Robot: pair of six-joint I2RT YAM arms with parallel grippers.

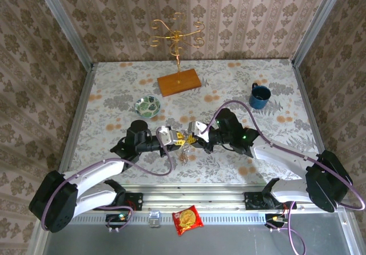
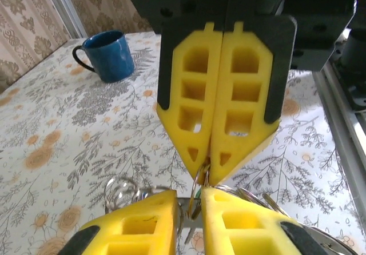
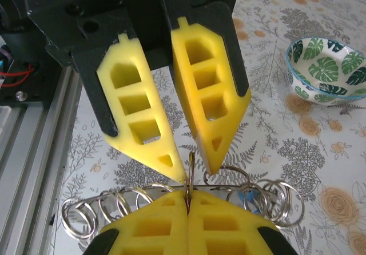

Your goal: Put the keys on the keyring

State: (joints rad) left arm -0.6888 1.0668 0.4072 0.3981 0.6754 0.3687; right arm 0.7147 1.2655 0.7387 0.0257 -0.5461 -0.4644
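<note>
Top view: my two grippers meet tip to tip near the middle of the table (image 1: 240,78), left gripper (image 1: 177,138) facing right gripper (image 1: 191,135).

Right: pads pressed flat together, pinching a thin metal loop of the keyring (image 3: 229,182). The other loops hang strung out in the air at 9 and 3 o'clock of my fingertips.

Left: fingers narrowly apart, tips just beside that loop. I cannot tell whether they touch it.

A blue key head (image 3: 249,198) sits among the loops at 3 o'clock.

Bowl (image 1: 147,105) is at 11 o'clock of the grippers, mug (image 1: 259,96) at 2 o'clock.
</note>
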